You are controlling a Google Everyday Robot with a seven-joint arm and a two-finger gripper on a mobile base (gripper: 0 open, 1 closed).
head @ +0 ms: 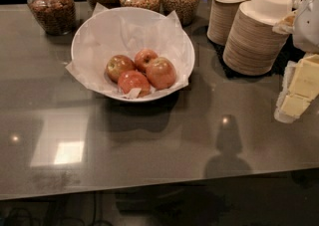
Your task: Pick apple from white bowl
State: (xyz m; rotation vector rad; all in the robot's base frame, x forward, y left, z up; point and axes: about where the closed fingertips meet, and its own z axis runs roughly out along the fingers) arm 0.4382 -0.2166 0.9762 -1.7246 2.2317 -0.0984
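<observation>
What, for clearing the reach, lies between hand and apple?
Camera view: bare counter, then the rim of the white bowl and its paper, between the hand at the right edge and the apple.

Apple (160, 72) in white bowl (94, 26), gripper (298, 93) far right

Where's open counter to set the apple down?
The counter is bare in front of the white bowl, to the near edge. Crowded behind: jars, paper bowl stacks. The gripper sits at the right edge.

No legible text anywhere, seemingly; tool (298, 92) at right edge.
</observation>
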